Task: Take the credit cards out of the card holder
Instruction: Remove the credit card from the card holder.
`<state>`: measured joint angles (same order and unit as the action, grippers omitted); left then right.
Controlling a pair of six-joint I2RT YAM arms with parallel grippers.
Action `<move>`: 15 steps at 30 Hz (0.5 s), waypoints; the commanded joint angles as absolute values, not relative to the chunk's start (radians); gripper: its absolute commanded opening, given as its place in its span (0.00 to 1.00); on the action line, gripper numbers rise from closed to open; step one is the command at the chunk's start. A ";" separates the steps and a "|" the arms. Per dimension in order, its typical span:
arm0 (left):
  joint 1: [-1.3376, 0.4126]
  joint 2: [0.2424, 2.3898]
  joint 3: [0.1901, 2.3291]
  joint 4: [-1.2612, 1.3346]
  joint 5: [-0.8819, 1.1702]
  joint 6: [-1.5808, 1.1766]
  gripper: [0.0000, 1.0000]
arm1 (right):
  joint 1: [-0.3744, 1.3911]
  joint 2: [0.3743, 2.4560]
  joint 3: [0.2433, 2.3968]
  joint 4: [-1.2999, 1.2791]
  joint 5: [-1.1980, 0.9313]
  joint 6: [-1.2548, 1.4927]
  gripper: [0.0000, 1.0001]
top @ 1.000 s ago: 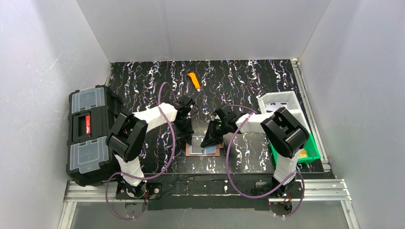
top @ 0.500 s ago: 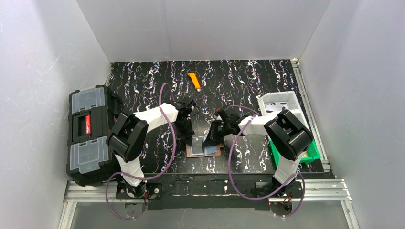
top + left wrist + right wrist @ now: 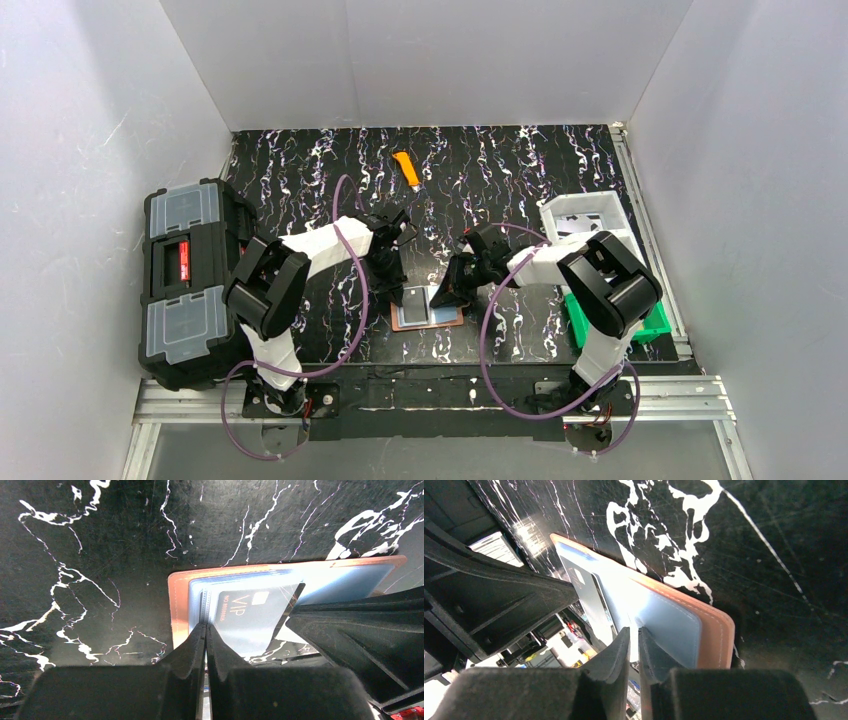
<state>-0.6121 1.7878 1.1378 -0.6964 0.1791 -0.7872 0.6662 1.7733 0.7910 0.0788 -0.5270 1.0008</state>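
The brown card holder point(image 3: 427, 318) lies flat near the table's front, and also shows in the wrist views point(image 3: 177, 610) point(image 3: 718, 640). A pale blue-grey credit card point(image 3: 671, 625) lies in it. A second, greyer credit card marked VIP point(image 3: 250, 622) lies flat in the holder's left pocket. My left gripper point(image 3: 206, 626) is shut, with its tips pressing on the holder's left end. My right gripper point(image 3: 634, 630) stands near the holder's middle, its jaws parted by a slim gap. I cannot tell whether the VIP card's edge sits in that gap.
A big black toolbox point(image 3: 190, 285) stands at the left edge. An orange utility knife point(image 3: 405, 168) lies at the back centre. A white tray point(image 3: 585, 215) and a green bin point(image 3: 652, 322) sit at the right, close behind my right arm.
My right arm has drawn slightly to the right. A card still lies flat beside its fingers. The left arm has stayed in place.
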 commanded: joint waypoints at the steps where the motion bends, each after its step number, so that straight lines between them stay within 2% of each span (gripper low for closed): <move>1: -0.611 1.819 1.078 -0.728 0.098 -0.783 0.00 | 0.662 1.771 0.770 0.135 -0.544 1.025 0.19; 15: -0.615 1.848 1.007 -0.639 0.138 -0.797 0.00 | 0.664 1.844 0.706 0.373 -0.630 1.127 0.16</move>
<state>-0.5980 1.7729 1.0924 -0.6514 0.2317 -0.8040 0.6563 1.8305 0.7219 0.3206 -0.6315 1.1107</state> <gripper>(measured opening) 0.008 0.162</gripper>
